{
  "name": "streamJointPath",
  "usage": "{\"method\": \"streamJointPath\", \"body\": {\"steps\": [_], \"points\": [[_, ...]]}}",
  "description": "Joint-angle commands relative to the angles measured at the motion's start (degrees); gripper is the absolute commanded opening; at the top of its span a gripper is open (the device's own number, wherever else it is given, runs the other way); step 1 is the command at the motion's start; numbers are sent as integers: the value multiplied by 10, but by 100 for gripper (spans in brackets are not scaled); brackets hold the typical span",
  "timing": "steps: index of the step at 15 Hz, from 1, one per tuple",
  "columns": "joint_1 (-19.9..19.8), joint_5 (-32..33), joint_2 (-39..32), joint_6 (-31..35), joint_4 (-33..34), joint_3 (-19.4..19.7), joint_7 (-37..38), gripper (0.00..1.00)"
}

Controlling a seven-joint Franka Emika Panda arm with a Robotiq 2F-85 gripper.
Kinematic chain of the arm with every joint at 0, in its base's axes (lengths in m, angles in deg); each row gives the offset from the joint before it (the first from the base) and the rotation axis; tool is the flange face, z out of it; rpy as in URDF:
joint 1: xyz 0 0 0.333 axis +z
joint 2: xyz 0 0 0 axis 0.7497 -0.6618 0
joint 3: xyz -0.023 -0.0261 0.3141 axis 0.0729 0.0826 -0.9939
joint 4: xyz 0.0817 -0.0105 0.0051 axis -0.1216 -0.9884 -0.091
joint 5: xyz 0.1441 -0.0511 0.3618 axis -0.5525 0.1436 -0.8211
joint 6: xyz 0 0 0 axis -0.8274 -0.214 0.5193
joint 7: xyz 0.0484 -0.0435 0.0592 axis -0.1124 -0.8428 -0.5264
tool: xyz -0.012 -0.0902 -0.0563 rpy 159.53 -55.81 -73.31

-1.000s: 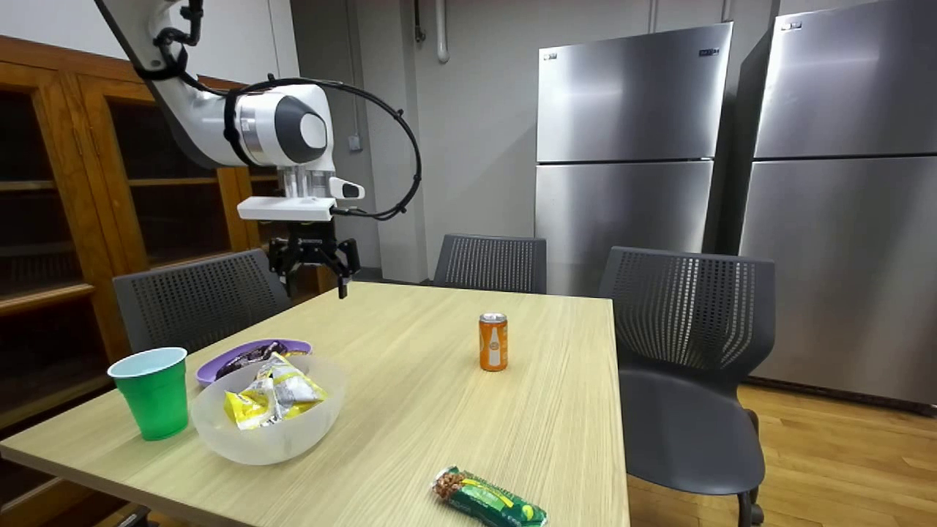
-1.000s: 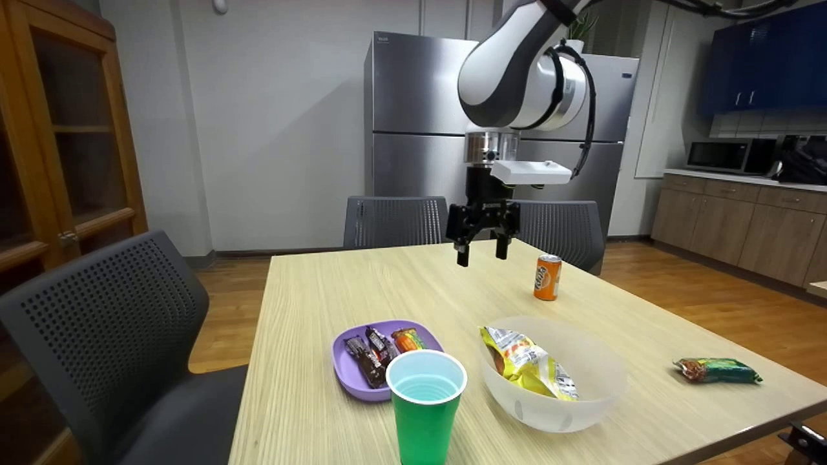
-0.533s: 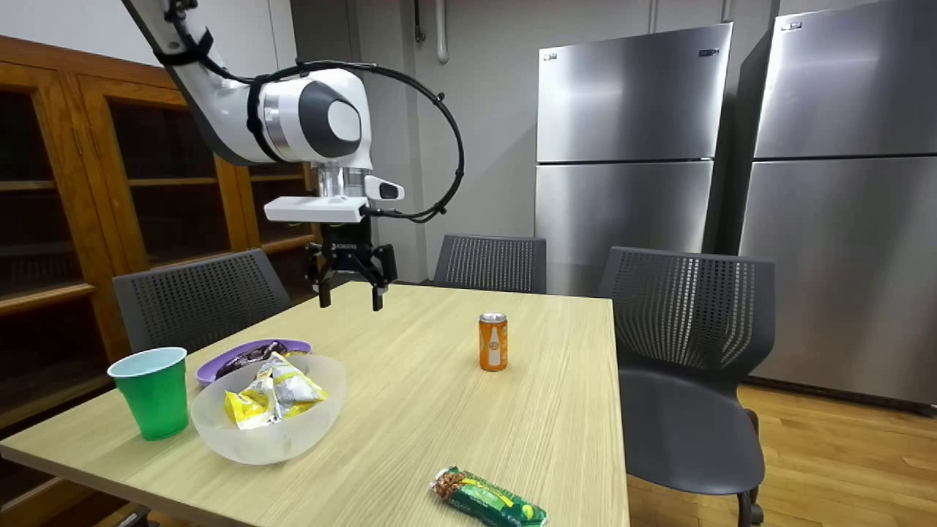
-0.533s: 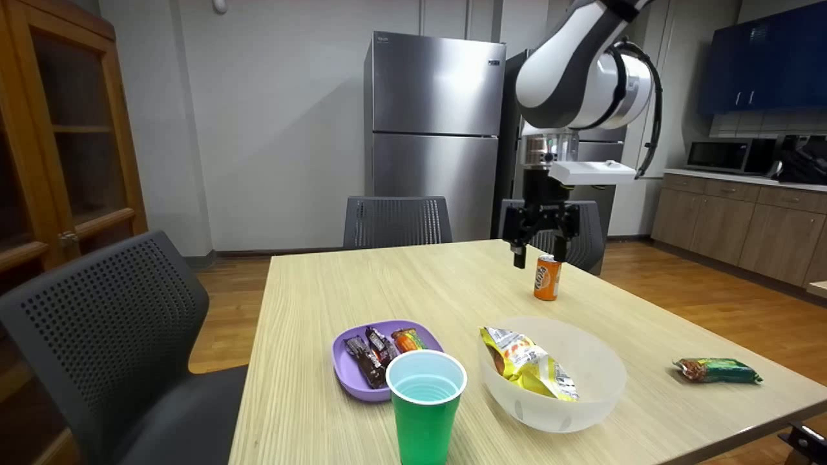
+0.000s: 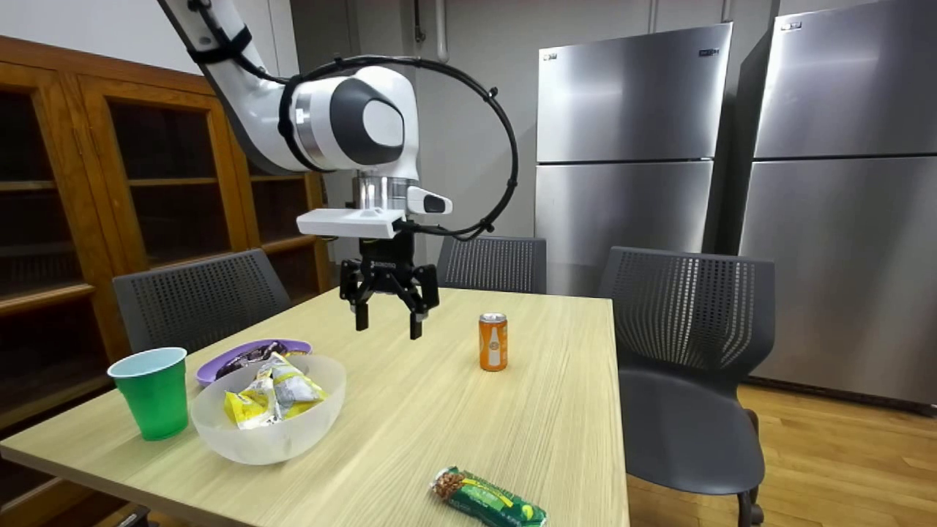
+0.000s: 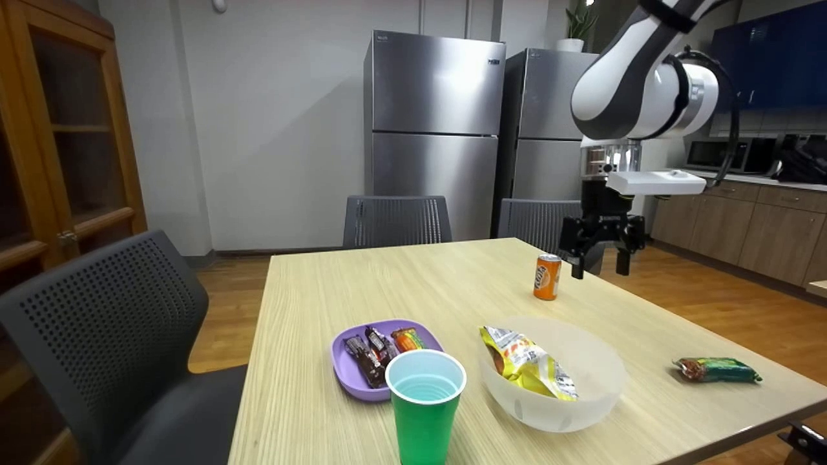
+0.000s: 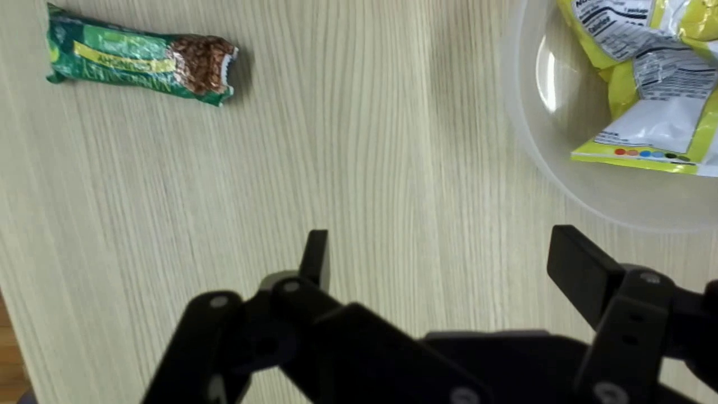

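Gripper hangs above the desk, jaws spread and empty, wrist view showing green-wrapped bar at 10 o'clock, likely light, firm, slick, best pinched across mid-length, and frosted bowl at 2, likely stiff, light, best by its rim.

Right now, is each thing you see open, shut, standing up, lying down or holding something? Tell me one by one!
Gripper, open, holding nothing.
Orange Fanta can, standing upright.
Green cup, upright, open at the top.
Green snack bar, wrapped, lying flat.
Frosted bowl, upright, holding yellow snack packaging.
Purple plate, holding wrapped bars.
Refrigerators, doors shut.
Wooden cabinet, doors shut.
Chairs, standing upright.
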Motion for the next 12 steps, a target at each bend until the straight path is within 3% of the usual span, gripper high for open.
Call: {"method": "streamJointPath", "body": {"steps": [1,5,12], "points": [[-17,20,24,16,-36,11,-13,100],[-30,68,18,20,-55,24,-70,100],[-89,14,8,65,-90,26,-324,100]]}}
